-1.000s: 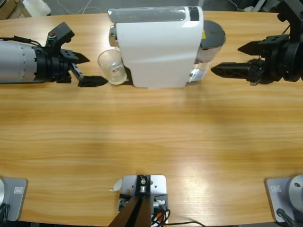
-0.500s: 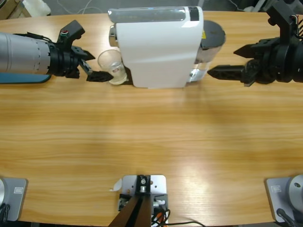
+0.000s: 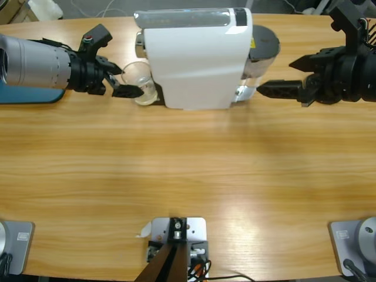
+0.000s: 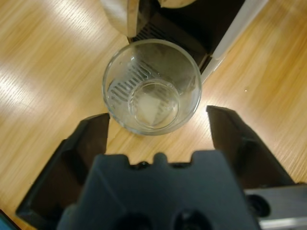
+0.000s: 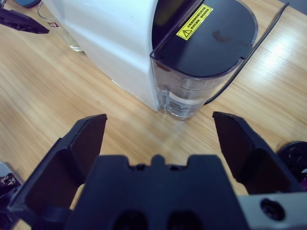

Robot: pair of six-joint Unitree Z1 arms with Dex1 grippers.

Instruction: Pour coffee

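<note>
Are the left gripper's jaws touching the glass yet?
Apart. In the left wrist view the left gripper is open, with bare table visible between each jaw and the glass, which sits just ahead of the jaws.

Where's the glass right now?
In the high view the glass stands on the table at the coffee machine's left end, under its spout. The left gripper is open around it, one jaw on each side.

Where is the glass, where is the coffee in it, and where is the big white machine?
glass [image 4: 151, 86], left wrist view, on its clear wall near the middle.
coffee [image 4: 152, 106], left wrist view, on the pale layer at the glass's bottom.
white machine [image 3: 197, 64], high view, on its white top casing.
</note>
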